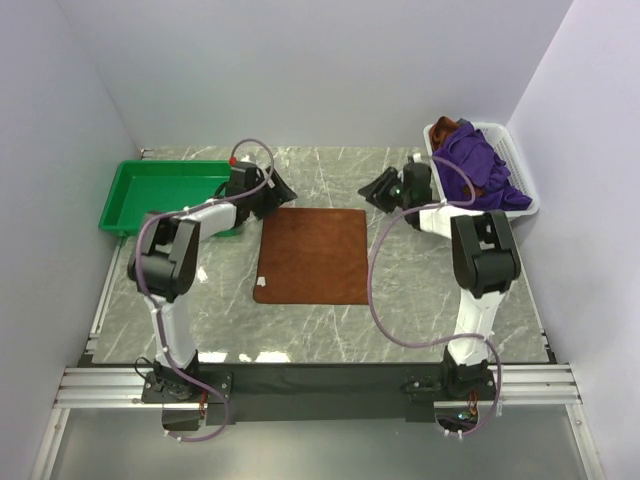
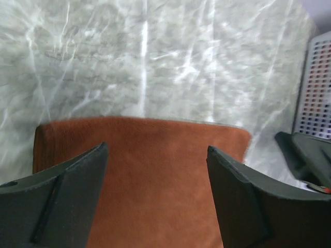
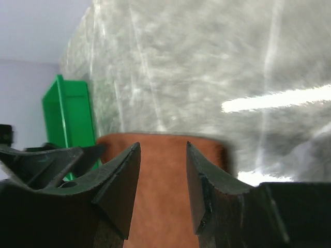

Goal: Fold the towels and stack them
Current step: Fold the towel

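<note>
Towels were in two places when I looked: one rust-brown towel [image 1: 312, 255] lay spread flat in the middle of the marble table [image 1: 420, 290], and the others sat heaped in a white basket [image 1: 513, 150] at the far right corner. In that heap a purple towel [image 1: 475, 160] was draped over the top, with a bit of brown towel [image 1: 462, 126] showing behind it. The left gripper [image 2: 158, 150] hung just over the far left corner of the flat towel. Its fingers stood wide apart with nothing between them, only the brown pile below. The right gripper [image 3: 163, 147] hovered by the far right corner of the same towel. Its jaws were parted by a narrower gap and likewise held nothing. Both grippers faced each other across the towel's far edge. A green tray [image 1: 150, 200] stood at the far left of the table, just beside the left arm's wrist and apart from the towel.
</note>
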Robot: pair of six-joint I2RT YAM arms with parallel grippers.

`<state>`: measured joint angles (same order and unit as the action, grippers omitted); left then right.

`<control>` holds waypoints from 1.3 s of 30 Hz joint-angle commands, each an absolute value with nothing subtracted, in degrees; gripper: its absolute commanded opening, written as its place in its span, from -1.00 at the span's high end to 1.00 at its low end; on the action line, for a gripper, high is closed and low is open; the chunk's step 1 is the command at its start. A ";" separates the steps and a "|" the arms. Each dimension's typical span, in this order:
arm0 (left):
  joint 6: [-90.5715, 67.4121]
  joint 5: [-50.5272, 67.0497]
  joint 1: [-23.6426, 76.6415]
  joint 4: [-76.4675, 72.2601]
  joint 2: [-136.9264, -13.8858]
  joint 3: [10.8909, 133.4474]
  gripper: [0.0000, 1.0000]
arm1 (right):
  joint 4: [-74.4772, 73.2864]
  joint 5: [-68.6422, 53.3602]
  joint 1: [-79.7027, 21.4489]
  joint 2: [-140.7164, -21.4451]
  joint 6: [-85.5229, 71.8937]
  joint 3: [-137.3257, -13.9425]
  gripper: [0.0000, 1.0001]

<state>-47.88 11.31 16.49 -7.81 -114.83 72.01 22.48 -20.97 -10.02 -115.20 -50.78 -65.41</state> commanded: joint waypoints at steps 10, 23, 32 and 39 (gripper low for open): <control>-44.03 -7.64 25.74 14.76 -91.24 62.33 -0.43 | -18.01 -7.83 -24.25 -99.06 -24.17 -68.74 0.24; -50.09 -8.44 31.81 14.33 -84.10 42.73 -0.18 | -21.97 -8.26 -31.46 -96.15 -22.41 -55.64 0.26; -60.72 -3.08 37.43 18.10 -79.65 32.00 -0.20 | -24.87 -7.29 -31.47 -90.54 -24.96 -44.05 0.26; -61.36 -7.63 39.73 24.94 -69.96 34.43 -0.56 | -27.94 -8.35 -30.94 -81.66 -20.49 -44.80 0.22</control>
<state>-61.14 -5.52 39.55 15.68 -71.88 32.27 -22.48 -9.30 -31.09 -84.29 -23.66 -42.54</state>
